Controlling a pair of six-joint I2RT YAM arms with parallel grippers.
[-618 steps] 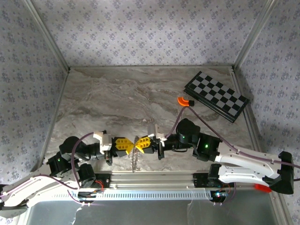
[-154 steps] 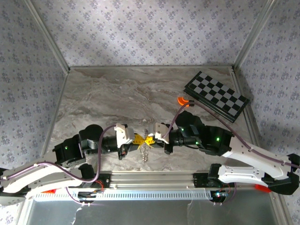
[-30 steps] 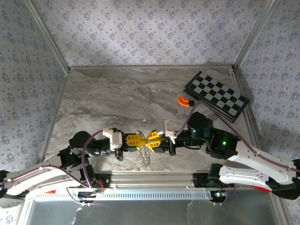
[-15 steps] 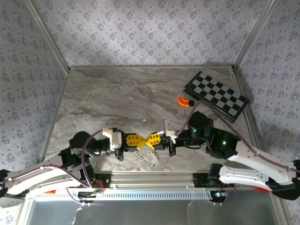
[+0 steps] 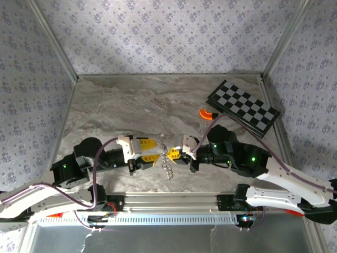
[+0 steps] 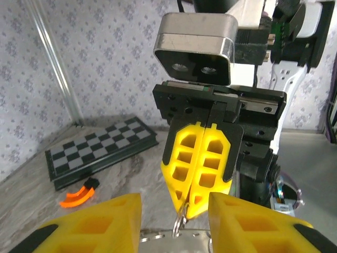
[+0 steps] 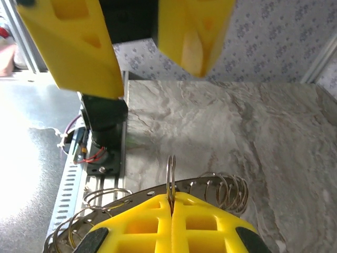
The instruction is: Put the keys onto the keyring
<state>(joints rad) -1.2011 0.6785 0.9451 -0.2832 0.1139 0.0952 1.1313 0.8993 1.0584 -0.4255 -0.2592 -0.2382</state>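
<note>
From above we see both arms reaching toward each other near the front edge of the table (image 5: 131,105), their tips almost meeting. The right gripper (image 5: 169,154) has its yellow fingers pressed together on the keyring (image 5: 167,166), which hangs below it as a silvery bunch high over the marble. The left gripper (image 5: 157,148) faces it with its fingers parted and nothing between them. We judge the ring is held up off the table so the other arm can get at it freely. The chequered board (image 5: 242,108) and the orange piece (image 5: 205,113) lie well apart at the far right, out of the work

In the left wrist view we look straight at the right gripper (image 6: 192,203). Its two fingers lie flat against each other, pinching a thin wire loop of the keyring (image 6: 181,224) at their very tip. The left gripper (image 6: 175,208) stands spread either side of that loop, holding nothing

In the right wrist view the right gripper (image 7: 171,203) clamps one upright loop, and more of the keyring (image 7: 216,184) curls off to both sides of the fingers. The left gripper (image 7: 155,79) hangs above, spread. The small pieces on the ring are too fine for us to tell a key from a loop, so we cannot say how far the task has got
</note>
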